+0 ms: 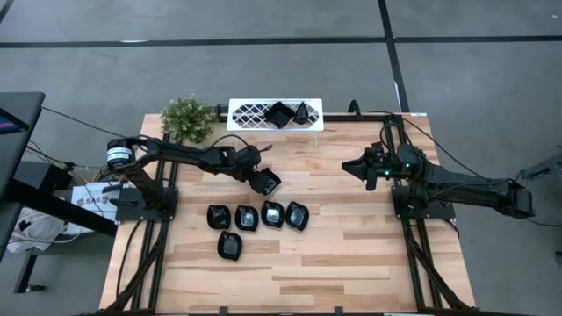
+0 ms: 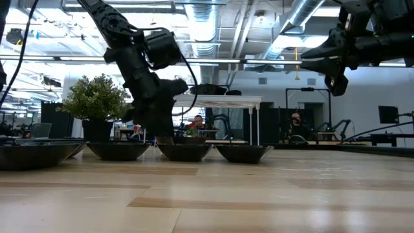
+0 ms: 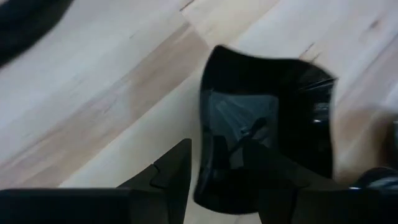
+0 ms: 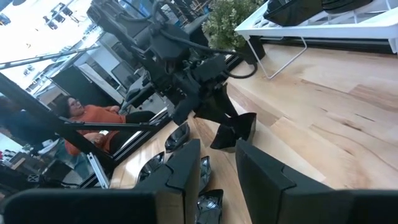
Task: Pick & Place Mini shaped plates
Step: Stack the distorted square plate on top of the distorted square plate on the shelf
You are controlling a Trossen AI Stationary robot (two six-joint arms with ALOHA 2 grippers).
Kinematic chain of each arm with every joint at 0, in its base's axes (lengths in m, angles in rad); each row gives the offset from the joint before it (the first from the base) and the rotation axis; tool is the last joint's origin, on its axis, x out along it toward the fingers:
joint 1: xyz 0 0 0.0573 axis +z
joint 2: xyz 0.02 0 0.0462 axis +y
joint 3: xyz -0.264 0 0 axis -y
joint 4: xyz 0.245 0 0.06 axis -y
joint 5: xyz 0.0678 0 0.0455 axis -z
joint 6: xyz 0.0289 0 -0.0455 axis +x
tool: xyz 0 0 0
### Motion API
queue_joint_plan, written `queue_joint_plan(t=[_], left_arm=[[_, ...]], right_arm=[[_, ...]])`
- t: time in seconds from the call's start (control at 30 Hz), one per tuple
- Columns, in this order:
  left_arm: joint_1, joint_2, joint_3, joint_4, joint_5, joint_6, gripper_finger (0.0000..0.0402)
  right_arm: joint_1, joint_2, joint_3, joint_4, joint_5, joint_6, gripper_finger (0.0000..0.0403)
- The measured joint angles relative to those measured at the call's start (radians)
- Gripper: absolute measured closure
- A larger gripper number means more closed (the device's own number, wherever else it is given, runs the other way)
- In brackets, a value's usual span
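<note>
My left gripper reaches to the middle of the table and is shut on a small glossy black square plate with a wavy rim. It holds the plate tilted low over the wood. Several more black mini plates sit on their bases in a row nearer the front, with one in front of them. Two plates lie on the white lattice rack at the far edge. My right gripper waits open above the right side, with nothing between its fingers. My left gripper pinches the square plate's rim on one side, one finger outside the wall and the other inside the bowl. The fingers come from above, slanting down. The plate hangs steeply tilted; I cannot tell whether its lower corner touches the table.
A small green bushy plant stands at the far left beside the rack. Bare wood lies in the middle and along the front edge. People sit in the room beyond the table.
</note>
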Motion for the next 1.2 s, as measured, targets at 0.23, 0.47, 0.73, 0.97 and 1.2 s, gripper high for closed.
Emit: queue_joint_plan(t=[0.23,0.47,0.73,0.97,1.2], left_arm=[[-0.003,0.009,0.0,0.0,0.033,0.0,0.0257],[-0.001,-0.02,0.001,0.013,0.007,0.003,0.03],[-0.001,-0.02,0.001,0.018,-0.023,0.003,0.0349],[-0.002,-0.02,0.001,0.027,-0.021,0.034,0.0317],[-0.003,-0.02,0.001,0.033,-0.019,0.037,0.0254]], right_arm=[[0.0,0.0,0.0,0.0,0.0,0.007,0.0305],[0.0,0.0,0.0,0.0,0.0,0.007,0.0305],[0.0,0.0,0.0,0.0,0.0,0.007,0.0305],[0.0,0.0,0.0,0.0,0.0,0.007,0.0305],[0.0,0.0,0.0,0.0,0.0,0.007,0.0305]])
